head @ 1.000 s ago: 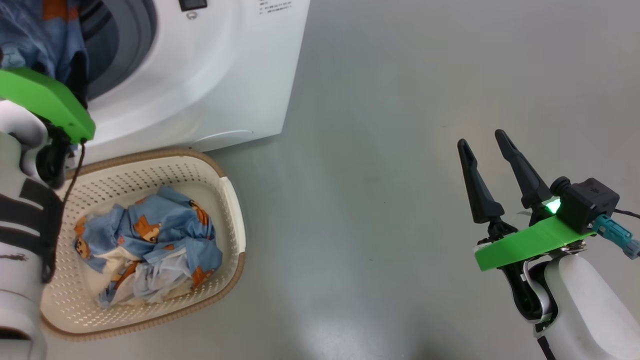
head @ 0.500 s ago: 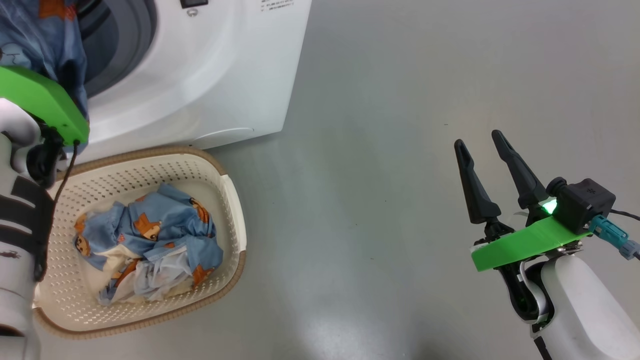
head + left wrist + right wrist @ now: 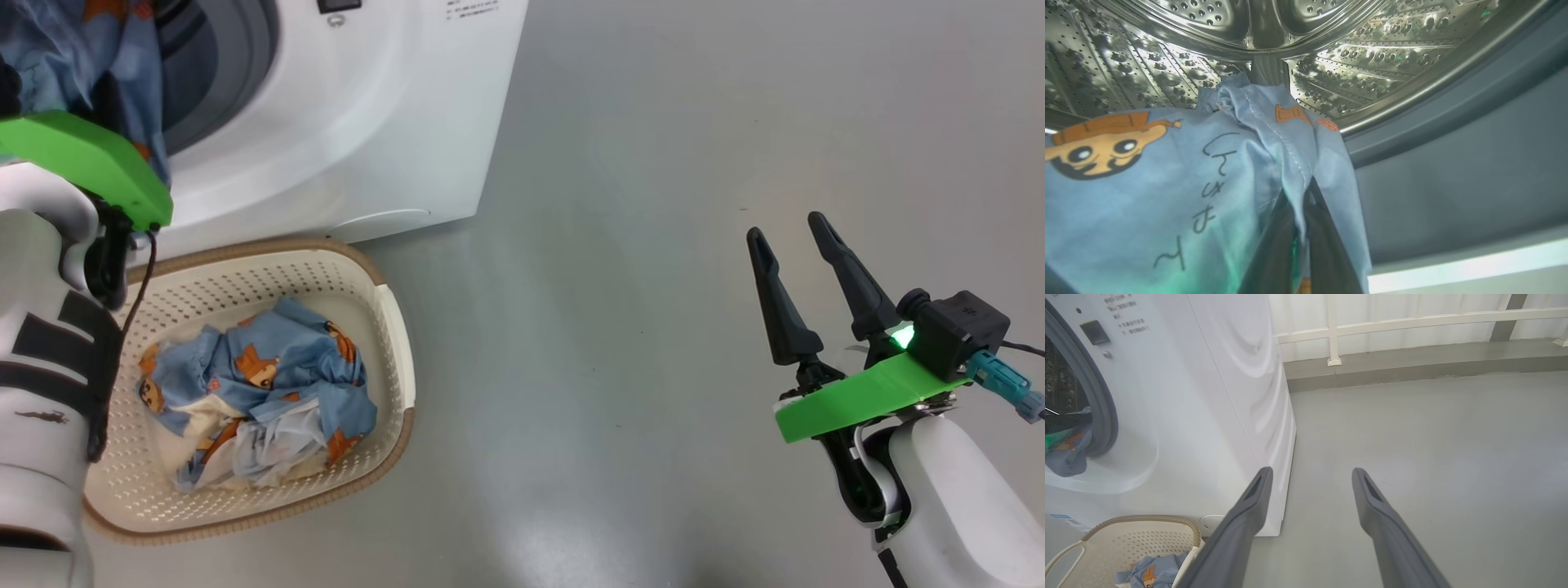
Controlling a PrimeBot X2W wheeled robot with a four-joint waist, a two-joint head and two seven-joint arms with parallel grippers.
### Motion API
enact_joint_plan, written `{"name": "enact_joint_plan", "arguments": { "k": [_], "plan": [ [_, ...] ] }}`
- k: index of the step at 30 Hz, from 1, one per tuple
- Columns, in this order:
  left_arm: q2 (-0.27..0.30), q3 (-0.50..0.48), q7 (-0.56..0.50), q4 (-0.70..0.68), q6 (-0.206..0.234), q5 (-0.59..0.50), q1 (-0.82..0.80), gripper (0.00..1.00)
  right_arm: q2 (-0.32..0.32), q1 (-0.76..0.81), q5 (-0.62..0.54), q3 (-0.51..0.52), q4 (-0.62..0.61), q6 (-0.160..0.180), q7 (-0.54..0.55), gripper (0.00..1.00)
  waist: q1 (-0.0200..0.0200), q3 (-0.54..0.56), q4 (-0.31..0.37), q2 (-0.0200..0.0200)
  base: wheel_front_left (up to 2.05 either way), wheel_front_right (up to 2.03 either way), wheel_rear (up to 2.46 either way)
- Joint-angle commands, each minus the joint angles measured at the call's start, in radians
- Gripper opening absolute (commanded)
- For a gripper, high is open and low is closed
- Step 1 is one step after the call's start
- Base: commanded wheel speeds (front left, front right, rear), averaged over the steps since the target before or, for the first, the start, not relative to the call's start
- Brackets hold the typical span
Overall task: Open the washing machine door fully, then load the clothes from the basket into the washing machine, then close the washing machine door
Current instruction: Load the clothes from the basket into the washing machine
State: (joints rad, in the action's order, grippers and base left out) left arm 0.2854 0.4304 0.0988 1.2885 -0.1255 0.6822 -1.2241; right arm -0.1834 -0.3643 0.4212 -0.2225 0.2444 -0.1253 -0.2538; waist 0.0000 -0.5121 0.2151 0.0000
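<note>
The white washing machine [image 3: 367, 122] stands at the upper left with its mouth uncovered; the washing machine door is out of view. My left gripper [image 3: 1306, 188] is at the mouth, shut on a fold of light blue printed cloth [image 3: 1167, 183] that drapes over its fingers before the steel drum [image 3: 1331, 61]. That cloth also hangs at the opening [image 3: 73, 49]. More clothes [image 3: 261, 392] lie crumpled in the cream basket [image 3: 392, 327] on the floor in front of the machine. My right gripper [image 3: 785, 229] hovers open over bare floor far to the right, and its wrist view shows nothing between the fingers [image 3: 1312, 472].
The grey rubber seal [image 3: 1453, 163] rings the drum mouth. A white railing [image 3: 1412, 322] and a low kerb run along the far wall. Grey floor [image 3: 620, 286] stretches between the machine and my right arm.
My left gripper has closed on the blue cloth at the drum mouth. The head view has shifted slightly, so machine and basket sit a little further right. The right arm has not moved.
</note>
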Motion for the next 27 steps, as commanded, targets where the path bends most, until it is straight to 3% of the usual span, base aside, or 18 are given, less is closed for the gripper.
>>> {"name": "enact_joint_plan", "arguments": {
  "k": [1, 11, 27],
  "plan": [
    [0.038, -0.009, 0.031, -0.024, -0.003, -0.012, 0.006, 0.00, -0.012, -0.004, -0.011, -0.014, -0.020, -0.005, -0.008, 1.00, 0.0000, 0.000, -0.005, 0.0000, 0.00, 0.00, 0.00],
    [0.044, -0.009, 0.141, -0.046, -0.004, -0.005, -0.016, 0.00, -0.020, -0.004, -0.012, -0.022, -0.028, -0.005, -0.008, 1.00, 0.0000, -0.017, -0.013, 0.0000, 0.00, 0.00, 0.00],
    [0.161, -0.088, 0.163, -0.176, 0.030, -0.051, -0.143, 0.00, 0.002, 0.016, -0.019, -0.010, -0.058, -0.005, -0.008, 1.00, 0.0000, -0.114, 0.058, 0.0000, 0.00, 0.00, 0.00]
  ]
}}
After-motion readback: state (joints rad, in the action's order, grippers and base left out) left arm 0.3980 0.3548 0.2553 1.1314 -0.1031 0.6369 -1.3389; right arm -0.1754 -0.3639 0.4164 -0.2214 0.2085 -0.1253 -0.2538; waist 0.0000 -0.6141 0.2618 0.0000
